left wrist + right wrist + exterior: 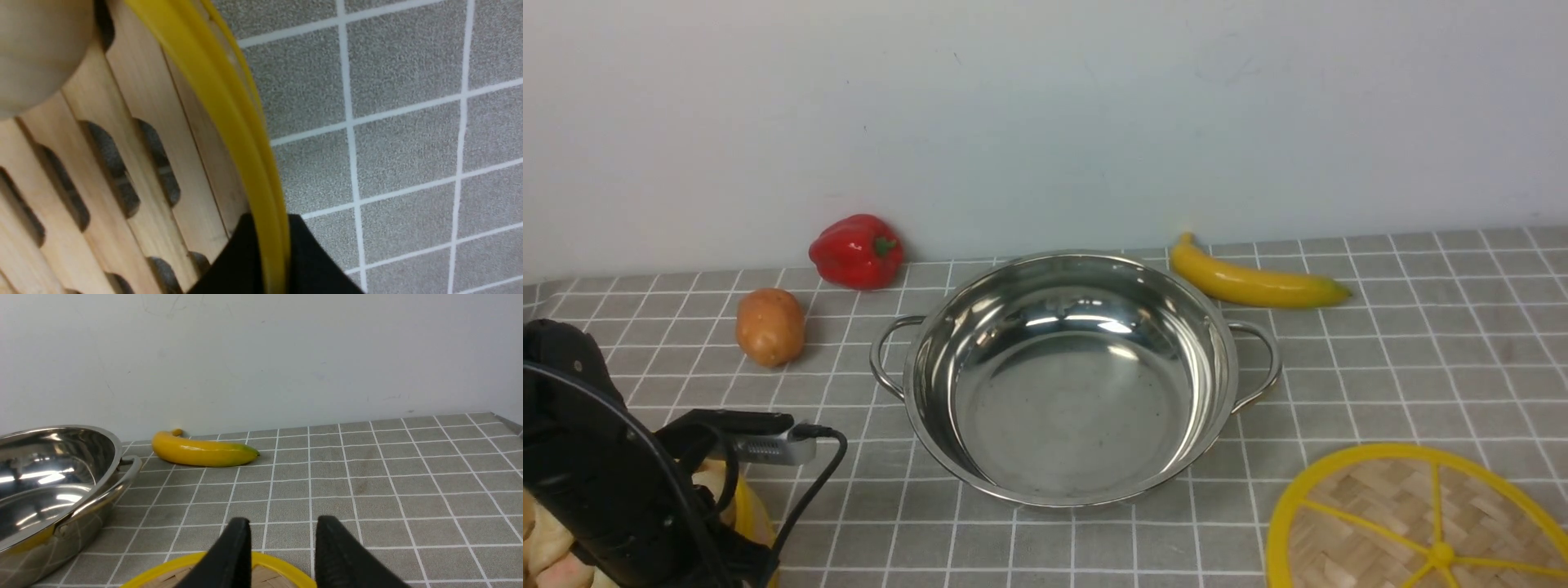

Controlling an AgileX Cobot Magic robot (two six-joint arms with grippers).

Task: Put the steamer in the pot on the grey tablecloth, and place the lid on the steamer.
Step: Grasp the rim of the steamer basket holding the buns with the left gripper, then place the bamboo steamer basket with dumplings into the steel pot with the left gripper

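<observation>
Currently the left hand (274,249) is closed on the steamer (135,122). Its black fingers (318,265) straddle the yellow rim, one inside the basket and one outside, with no gap showing against the rim. A pale bun (36,53) lies on the slatted floor further inside the basket from this hand. The grey tablecloth (408,143) shows beyond the rim on the outer finger's side. Whether the steamer rests on the cloth or is raised off it cannot be told.

The pot (1070,384) stands empty on the cloth, ahead of the left hand and off to its right, well apart from it. A potato (769,325) and a red pepper (856,249) lie ahead of that hand, near the wall.

The right hand (284,522) is partly open and holds nothing, with a clear gap between its two fingers (233,555). The lid (282,565) lies flat on the table ahead of it and lower down. The fingers do not touch it. The pot is to this hand's left, and a banana (202,452) lies ahead of it, slightly left, near the wall.
</observation>
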